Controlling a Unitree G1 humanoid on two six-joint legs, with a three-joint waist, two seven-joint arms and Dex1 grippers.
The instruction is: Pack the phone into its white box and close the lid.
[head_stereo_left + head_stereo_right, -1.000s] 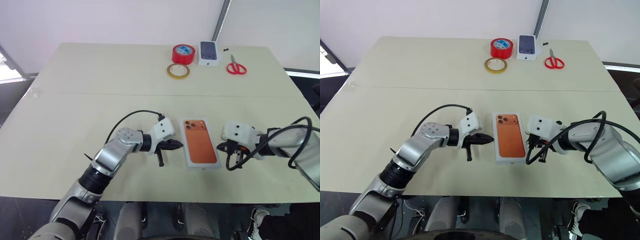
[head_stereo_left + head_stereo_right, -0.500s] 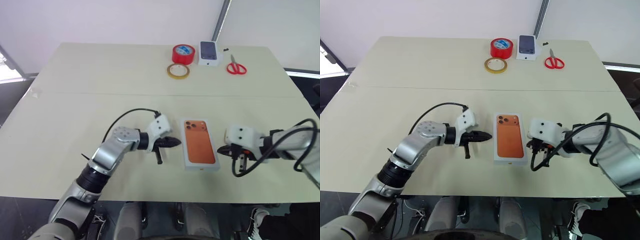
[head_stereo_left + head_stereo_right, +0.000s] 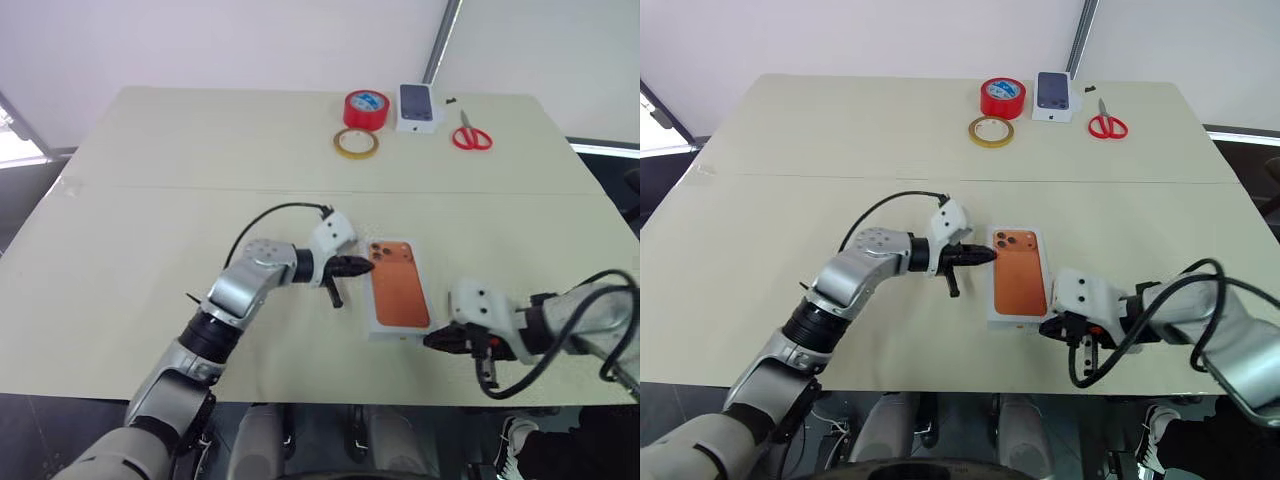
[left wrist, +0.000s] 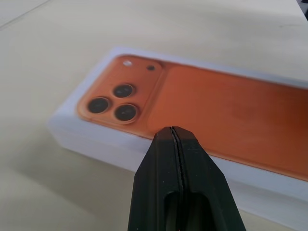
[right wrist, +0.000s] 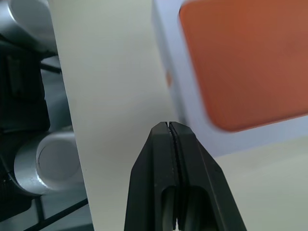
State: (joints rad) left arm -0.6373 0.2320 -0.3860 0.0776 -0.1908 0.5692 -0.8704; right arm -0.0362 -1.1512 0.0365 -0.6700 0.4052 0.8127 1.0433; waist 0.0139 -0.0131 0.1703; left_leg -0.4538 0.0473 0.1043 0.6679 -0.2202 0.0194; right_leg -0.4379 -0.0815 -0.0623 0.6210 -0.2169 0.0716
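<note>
Lid (image 3: 400, 295) on box, orange phone print up, three lenses toward far left corner; packing looks done, phone hidden inside presumably. Left to do: final seating, if any. Sits near table's (image 3: 150, 230) front edge, between both grippers. Left gripper (image 3: 362, 265) closed, empty, tips at lid's far left corner. Right gripper (image 3: 432, 341) closed, empty, just beside near right corner.

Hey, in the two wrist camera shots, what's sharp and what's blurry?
Left wrist view: the left gripper is fairly sharp and the lid shows its printed lenses clearly, softening toward the far end. Right wrist view: the right gripper is sharp, while the lid's orange print is blurred at its edges.
</note>
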